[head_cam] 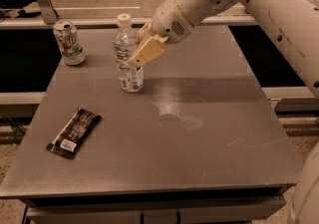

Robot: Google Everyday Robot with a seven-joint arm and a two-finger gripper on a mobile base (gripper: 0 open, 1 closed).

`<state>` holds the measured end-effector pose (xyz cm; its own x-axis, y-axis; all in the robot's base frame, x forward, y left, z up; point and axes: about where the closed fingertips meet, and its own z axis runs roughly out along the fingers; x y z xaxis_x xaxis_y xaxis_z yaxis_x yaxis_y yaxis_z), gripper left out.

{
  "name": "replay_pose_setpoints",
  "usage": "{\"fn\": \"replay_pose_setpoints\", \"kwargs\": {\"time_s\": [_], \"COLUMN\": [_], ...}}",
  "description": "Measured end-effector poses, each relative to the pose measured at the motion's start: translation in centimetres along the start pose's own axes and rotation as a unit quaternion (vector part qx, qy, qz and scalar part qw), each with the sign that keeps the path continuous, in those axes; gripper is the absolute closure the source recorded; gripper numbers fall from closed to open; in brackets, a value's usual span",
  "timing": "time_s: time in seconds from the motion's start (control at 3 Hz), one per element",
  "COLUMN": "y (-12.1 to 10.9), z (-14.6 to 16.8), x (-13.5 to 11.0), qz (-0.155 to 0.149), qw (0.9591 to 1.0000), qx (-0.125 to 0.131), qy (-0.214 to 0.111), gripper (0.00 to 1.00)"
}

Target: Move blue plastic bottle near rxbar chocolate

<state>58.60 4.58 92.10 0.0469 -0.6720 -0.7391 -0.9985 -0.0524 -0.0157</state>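
The blue plastic bottle (127, 68) is clear with a white cap and a printed label. It stands upright at the back left-centre of the grey table (199, 138). My gripper (141, 51) reaches in from the upper right and is shut on the bottle's middle, with one tan finger (147, 51) across its right side. The rxbar chocolate (75, 132) lies flat in its dark wrapper near the table's front left, well apart from the bottle, with its white label patch at the near end.
A green-and-white soda can (69, 43) stands at the table's back left corner, left of the bottle. My white arm (259, 4) spans the upper right. A metal rail (89, 21) runs behind the table.
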Motion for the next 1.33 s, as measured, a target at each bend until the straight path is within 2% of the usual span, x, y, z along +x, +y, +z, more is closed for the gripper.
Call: {"fn": "replay_pose_setpoints", "kwargs": {"time_s": [0.33, 0.67, 1.0, 1.33], "y": [1.3, 2.5, 3.5, 4.0], "z": [0.7, 0.7, -1.1, -2.3], "x": [-1.4, -2.9, -4.8, -5.2], "qz": [-0.024, -0.043, -0.069, -0.073], "qw": [0.9995, 0.9984, 0.997, 0.9964], "qx": [-0.018, -0.025, -0.004, 0.008], "qy": [-0.012, -0.028, -0.037, -0.043], "gripper": [1.0, 1.0, 1.0, 1.0]}}
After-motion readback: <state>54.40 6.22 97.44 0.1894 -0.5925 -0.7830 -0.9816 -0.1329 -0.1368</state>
